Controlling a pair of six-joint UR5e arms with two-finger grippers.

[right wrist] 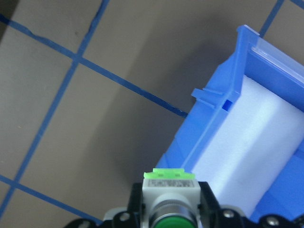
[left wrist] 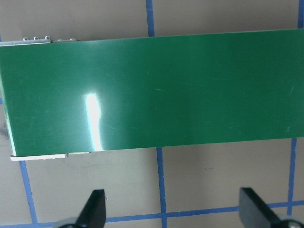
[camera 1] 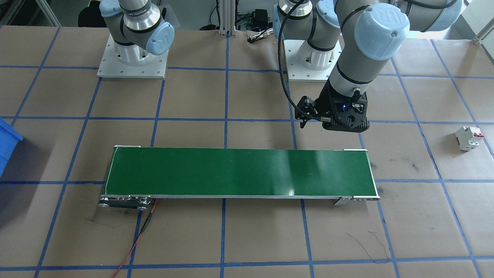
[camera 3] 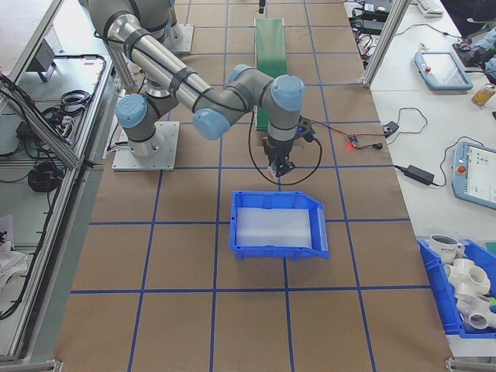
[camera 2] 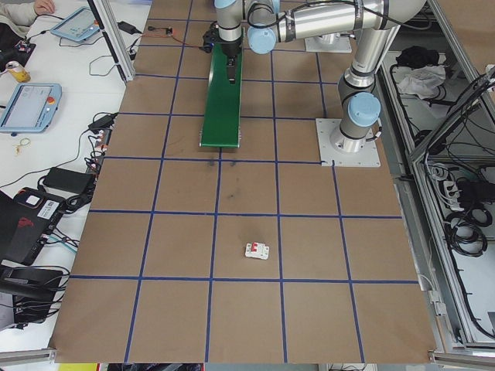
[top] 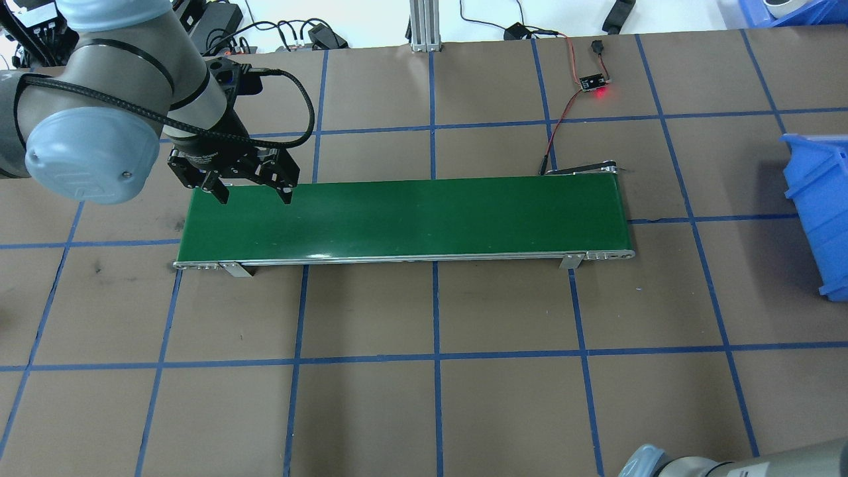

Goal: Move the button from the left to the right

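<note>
A brown-papered table [top: 464, 397] gridded in blue tape carries a long green conveyor belt [top: 404, 215], its surface bare. At the belt's left end the left gripper [top: 253, 193] hangs with its fingers spread wide and nothing between them. Off the belt's right end sits a blue bin [camera 3: 277, 223] lined with white foam, and the right gripper [camera 3: 280, 172] is poised just short of its near rim, closed around the button [right wrist: 168, 194] — green cap and pale green base are plain in the right wrist view. By the look of it, the carry across is largely done; what seems left is to bring the button over the foam and let go. A white circuit breaker [camera 2: 257, 250] lies well apart on the left side — untouched.
</note>
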